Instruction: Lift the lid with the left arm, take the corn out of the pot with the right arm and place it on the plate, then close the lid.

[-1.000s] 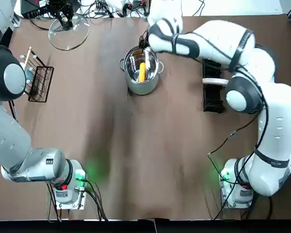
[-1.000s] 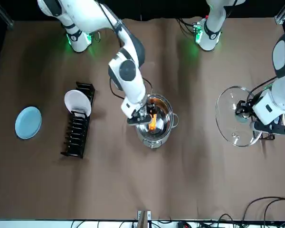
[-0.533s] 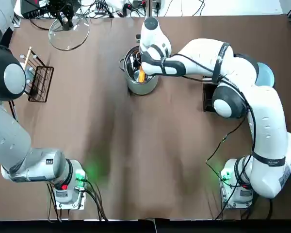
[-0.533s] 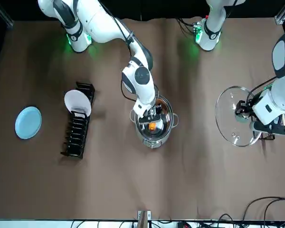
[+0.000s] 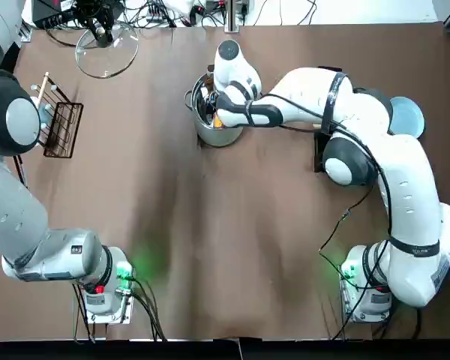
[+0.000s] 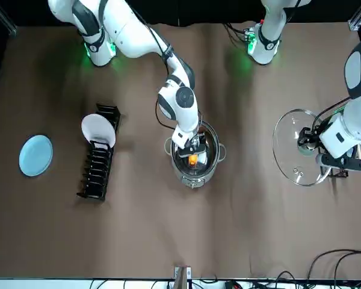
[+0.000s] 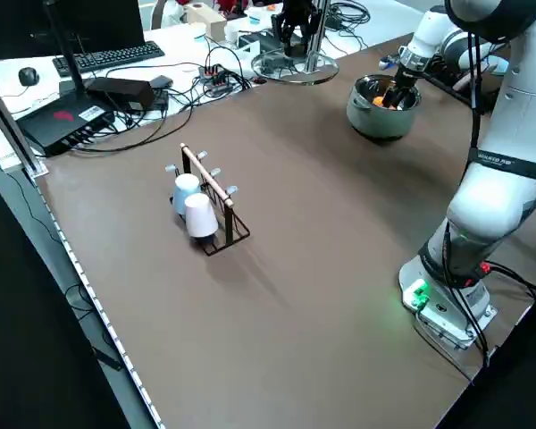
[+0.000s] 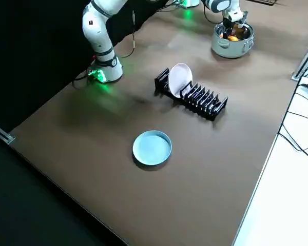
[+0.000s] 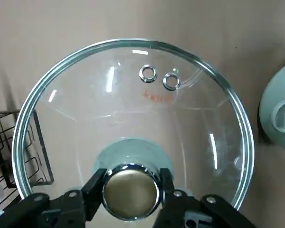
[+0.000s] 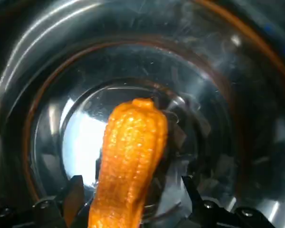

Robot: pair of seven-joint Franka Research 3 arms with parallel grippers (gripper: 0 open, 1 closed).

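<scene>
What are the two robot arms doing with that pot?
They are getting corn out of a pot. The left gripper holds the glass lid by its knob, off to one side of the table. The right gripper is down inside the pot, its fingers open on either side of the corn, not gripping it yet. The blue plate lies flat on the table with nothing on it.

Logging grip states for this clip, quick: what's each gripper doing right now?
Left gripper: shut on the lid, at its knob.
Right gripper: open, down in the pot, fingers either side of the corn.
</scene>
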